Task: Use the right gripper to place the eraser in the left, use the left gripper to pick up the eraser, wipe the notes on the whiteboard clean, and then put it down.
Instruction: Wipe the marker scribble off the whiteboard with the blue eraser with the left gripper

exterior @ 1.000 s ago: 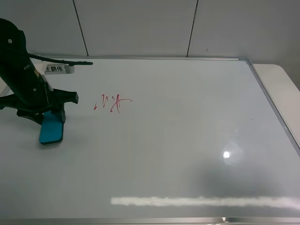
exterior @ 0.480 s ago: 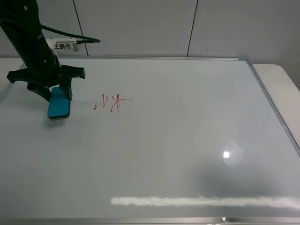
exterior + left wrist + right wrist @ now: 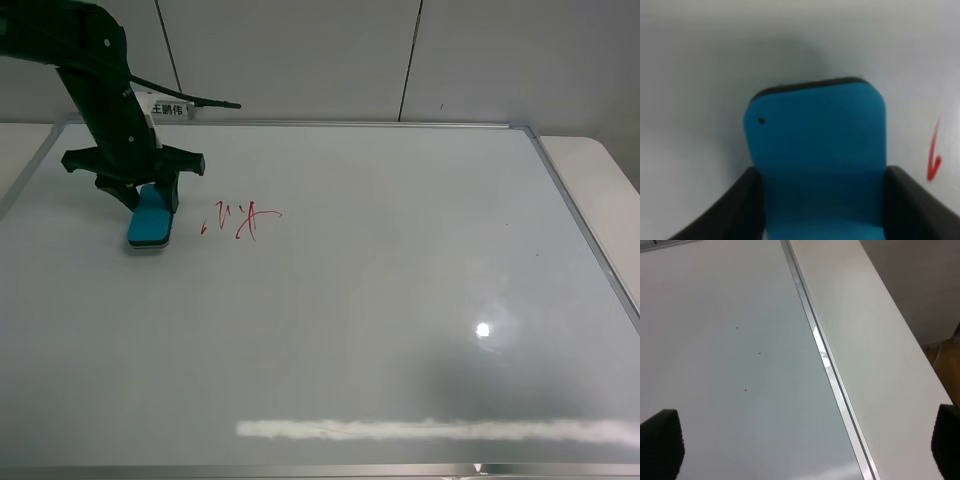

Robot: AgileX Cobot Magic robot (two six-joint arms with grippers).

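The teal-blue eraser (image 3: 149,229) is at the upper left of the whiteboard (image 3: 380,300), just left of the red notes (image 3: 242,219). My left gripper (image 3: 152,203) is shut on the eraser's far end. In the left wrist view the eraser (image 3: 817,145) fills the middle between both dark fingers (image 3: 732,212), its dark felt edge is against the board, and one red stroke of the notes (image 3: 935,150) shows beside it. My right gripper (image 3: 804,447) is open wide and empty over the whiteboard's right frame (image 3: 826,360). It is out of the exterior high view.
A white name tag (image 3: 170,110) and a thin black cable (image 3: 200,101) hang off the left arm near the board's top edge. A pale table surface (image 3: 600,190) runs along the right of the board's silver frame. Wall panels stand behind.
My left gripper has carried the eraser from the board's left edge towards the far side and rightward, ending just left of the notes. The notes look unchanged.
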